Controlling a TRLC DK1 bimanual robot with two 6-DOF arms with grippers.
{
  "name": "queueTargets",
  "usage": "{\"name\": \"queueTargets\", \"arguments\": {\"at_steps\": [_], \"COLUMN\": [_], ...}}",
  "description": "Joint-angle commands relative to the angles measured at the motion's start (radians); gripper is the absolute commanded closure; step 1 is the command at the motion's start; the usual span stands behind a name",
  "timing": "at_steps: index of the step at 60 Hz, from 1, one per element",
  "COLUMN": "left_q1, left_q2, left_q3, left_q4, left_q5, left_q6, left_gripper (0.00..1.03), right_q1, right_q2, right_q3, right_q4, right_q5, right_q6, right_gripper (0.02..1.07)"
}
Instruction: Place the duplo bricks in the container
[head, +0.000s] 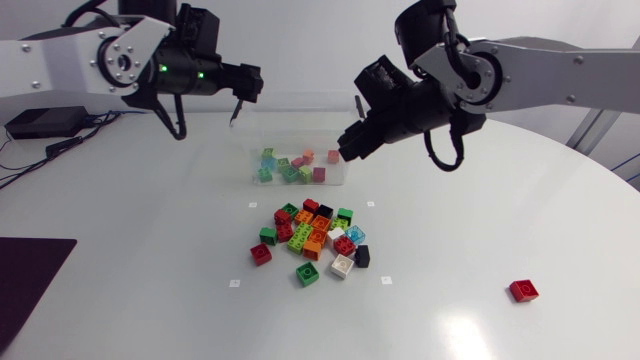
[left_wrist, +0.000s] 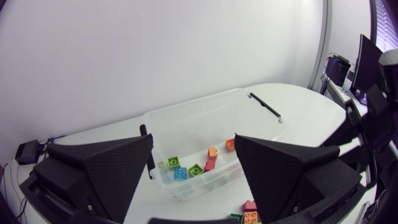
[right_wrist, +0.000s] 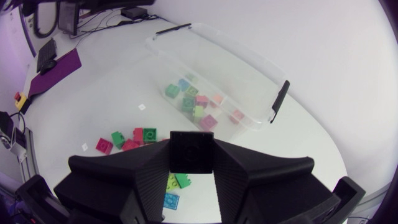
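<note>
A clear plastic container (head: 290, 130) stands at the back of the table with several coloured duplo bricks (head: 290, 168) in it. A pile of mixed bricks (head: 315, 238) lies in front of it. My left gripper (head: 250, 82) hangs above the container's left end. In the left wrist view its fingers (left_wrist: 106, 171) stand wide apart with nothing between them, and the container (left_wrist: 186, 106) lies below. My right gripper (head: 350, 148) hovers at the container's right end, shut on a black brick (right_wrist: 191, 151). Ahead of it lie the container (right_wrist: 249, 68) and its bricks (right_wrist: 193, 102).
A single red brick (head: 523, 290) lies apart at the front right. A dark mat (head: 30, 275) covers the table's left edge. Small white markers (head: 234, 284) dot the surface around the pile. The container's black clips (head: 236, 110) stick up at its ends.
</note>
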Motion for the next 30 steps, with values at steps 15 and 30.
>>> {"name": "queueTargets", "arguments": {"at_steps": [15,30], "left_q1": [-0.013,-0.027], "left_q2": [-0.217,-0.227], "left_q3": [-0.321,-0.451], "left_q4": [0.009,-0.037], "left_q5": [0.049,0.096], "left_q6": [0.182,0.307], "left_gripper": [0.11,0.11], "right_q1": [-0.045,-0.066], "right_q2": [0.189,0.303], "right_q3": [0.204,0.351], "right_q4": [0.045,0.053], "right_q5": [-0.006,-0.006], "right_q6": [0.075,0.109], "right_gripper": [0.78,0.78]}}
